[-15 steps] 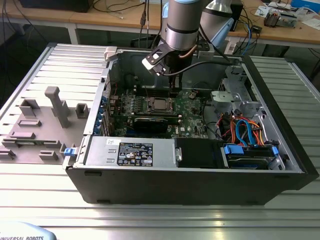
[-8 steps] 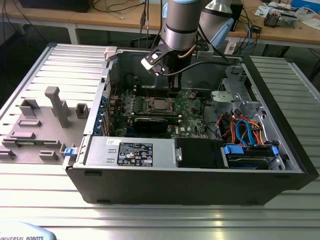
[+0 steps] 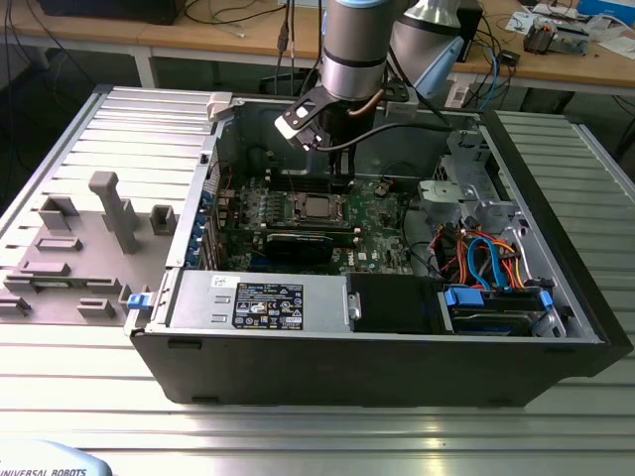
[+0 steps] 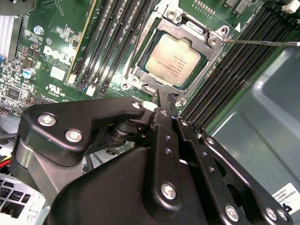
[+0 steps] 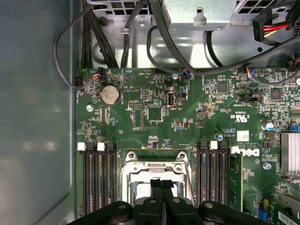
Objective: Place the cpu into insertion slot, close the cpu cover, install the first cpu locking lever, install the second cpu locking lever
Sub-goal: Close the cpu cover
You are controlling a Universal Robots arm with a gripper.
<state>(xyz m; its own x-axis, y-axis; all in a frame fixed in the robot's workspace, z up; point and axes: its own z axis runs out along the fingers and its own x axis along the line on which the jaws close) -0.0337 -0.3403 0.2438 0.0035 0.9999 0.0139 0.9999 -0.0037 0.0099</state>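
The cpu (image 4: 172,61), a dull silver square, lies flat in the insertion slot (image 4: 213,40) on the green motherboard. The cpu cover (image 4: 138,74) lies down around it as a silvery frame. A thin locking lever (image 4: 262,42) juts away from one corner of the socket. My gripper (image 4: 165,101) hangs just beside the socket's edge, its two black fingers pressed together with nothing between them. In the first wrist view the gripper (image 5: 162,183) sits over the cover (image 5: 154,165). The exterior view shows the gripper (image 3: 342,184) just behind the cpu (image 3: 317,207).
Black memory slots (image 5: 98,178) flank the socket on both sides. A graphics card (image 3: 298,245) lies in front of the socket, and the power supply (image 3: 258,299) runs along the case's near wall. Cable bundles (image 3: 481,258) and drive bays fill the exterior view's right.
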